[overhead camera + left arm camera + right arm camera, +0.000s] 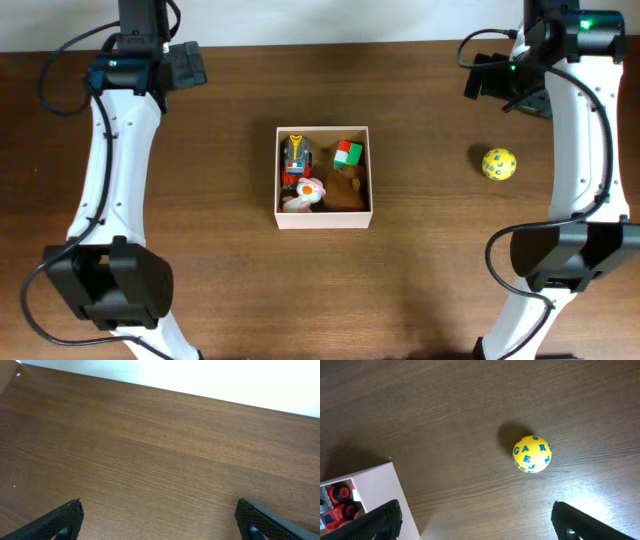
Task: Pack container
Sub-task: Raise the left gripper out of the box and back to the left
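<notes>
We count two arms (110,190), both rising from the near edge of the table (220,280).

Further in, at mid-table, stands one container (324,221), open side up. It holds four toys:
- one truck (296,157), against the left wall;
- one white toy (303,195), on the near side of the truck and touching it;
- one brown plush (345,187), at the right near corner;
- one green, red and white cube (348,152), beyond the plush.

One ball (499,164), yellow with blue letters, lies on the table right of the container and well apart from it. The right wrist view shows the ball (532,454) resting alone on the wood, with a container corner (375,485) at lower left.

At the far edge, we find two grippers. The left gripper (160,522) has its jaws spread wide, with only wood grain between them. The right gripper (479,522) is likewise spread, gripping nothing, with the ball beyond its fingers (385,520).
</notes>
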{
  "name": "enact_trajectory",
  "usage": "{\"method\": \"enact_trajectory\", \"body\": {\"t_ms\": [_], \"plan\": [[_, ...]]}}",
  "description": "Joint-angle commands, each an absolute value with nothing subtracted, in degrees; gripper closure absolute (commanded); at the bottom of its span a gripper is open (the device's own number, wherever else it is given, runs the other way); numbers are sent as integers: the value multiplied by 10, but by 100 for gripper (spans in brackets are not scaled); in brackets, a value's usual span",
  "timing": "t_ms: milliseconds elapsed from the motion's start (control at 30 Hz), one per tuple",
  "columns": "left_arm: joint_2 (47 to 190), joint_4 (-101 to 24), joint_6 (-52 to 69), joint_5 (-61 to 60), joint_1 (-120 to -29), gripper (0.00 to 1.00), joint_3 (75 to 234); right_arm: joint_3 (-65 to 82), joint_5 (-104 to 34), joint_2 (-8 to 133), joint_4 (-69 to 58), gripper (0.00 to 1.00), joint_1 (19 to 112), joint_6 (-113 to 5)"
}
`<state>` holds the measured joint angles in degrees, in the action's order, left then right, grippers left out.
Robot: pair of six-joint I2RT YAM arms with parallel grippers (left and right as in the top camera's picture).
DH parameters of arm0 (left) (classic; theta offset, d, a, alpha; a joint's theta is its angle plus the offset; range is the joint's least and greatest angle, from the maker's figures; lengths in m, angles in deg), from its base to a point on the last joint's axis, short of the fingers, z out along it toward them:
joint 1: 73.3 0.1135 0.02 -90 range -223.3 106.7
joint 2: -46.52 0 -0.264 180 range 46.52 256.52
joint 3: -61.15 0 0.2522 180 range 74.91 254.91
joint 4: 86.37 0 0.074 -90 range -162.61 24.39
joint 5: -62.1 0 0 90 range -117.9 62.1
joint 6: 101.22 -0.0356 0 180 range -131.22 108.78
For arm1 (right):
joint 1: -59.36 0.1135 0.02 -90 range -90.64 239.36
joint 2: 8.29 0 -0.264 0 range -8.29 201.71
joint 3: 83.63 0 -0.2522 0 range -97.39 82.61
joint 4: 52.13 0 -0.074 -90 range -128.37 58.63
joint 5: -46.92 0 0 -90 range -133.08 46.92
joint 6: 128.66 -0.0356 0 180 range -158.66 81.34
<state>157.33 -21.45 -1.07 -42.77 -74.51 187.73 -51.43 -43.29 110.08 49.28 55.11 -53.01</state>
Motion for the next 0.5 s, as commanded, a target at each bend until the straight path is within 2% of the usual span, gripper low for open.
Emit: {"method": "enact_trajectory", "body": {"t_ms": [0, 467], "plan": [[1571, -213, -3, -433, -745, 1, 1881, -523, -438, 1101, 492, 1, 552, -526], [1571, -211, -3, -433, -745, 1, 1881, -523, -430, 1101, 455, 1, 552, -527]]}}
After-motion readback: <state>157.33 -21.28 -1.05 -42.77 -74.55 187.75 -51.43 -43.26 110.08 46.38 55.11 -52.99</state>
